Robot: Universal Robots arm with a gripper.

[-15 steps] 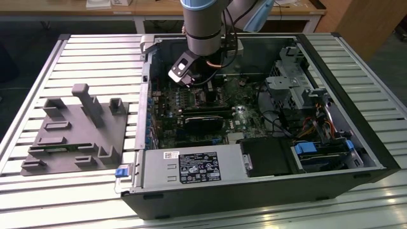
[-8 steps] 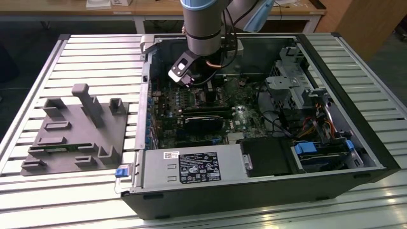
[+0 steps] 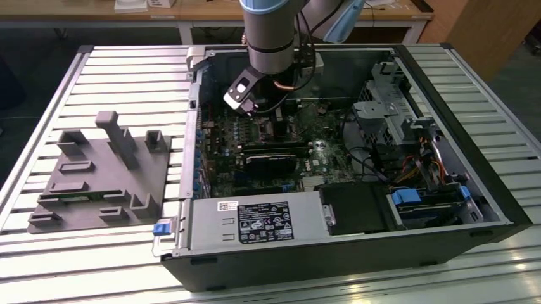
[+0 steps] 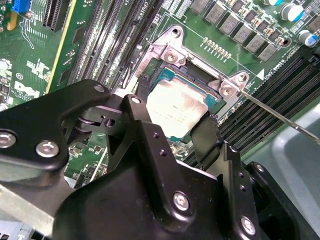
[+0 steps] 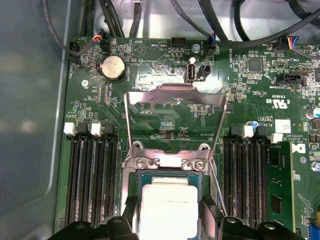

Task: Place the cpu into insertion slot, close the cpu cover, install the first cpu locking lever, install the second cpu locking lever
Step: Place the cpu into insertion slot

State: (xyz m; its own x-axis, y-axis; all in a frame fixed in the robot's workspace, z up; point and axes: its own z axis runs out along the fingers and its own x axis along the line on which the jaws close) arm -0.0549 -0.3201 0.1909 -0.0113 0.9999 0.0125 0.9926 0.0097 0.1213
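The pale silvery cpu [image 4: 177, 107] [image 5: 169, 207] lies in the insertion slot [image 4: 170, 52] [image 5: 167, 162], whose silvery rim frames it on the green board. My gripper [image 4: 176, 106] [image 5: 169, 214] reaches down inside the computer case [image 3: 266, 106], its black fingers [image 4: 210, 131] open on two opposite sides of the chip. The cpu cover [image 5: 175, 93] stands swung up and open beyond the slot. One thin wire locking lever [image 4: 272, 114] [image 5: 216, 186] juts out, raised, beside the slot.
Long black memory slots [image 5: 92, 175] [image 5: 245, 172] flank the slot on both sides. A coin battery [image 5: 113, 67] and cables [image 5: 235, 30] lie beyond the cover. The grey power-supply box [image 3: 253, 221] and drive bays [image 3: 406, 126] crowd the case. A grey fixture [image 3: 101, 171] rests on the table.
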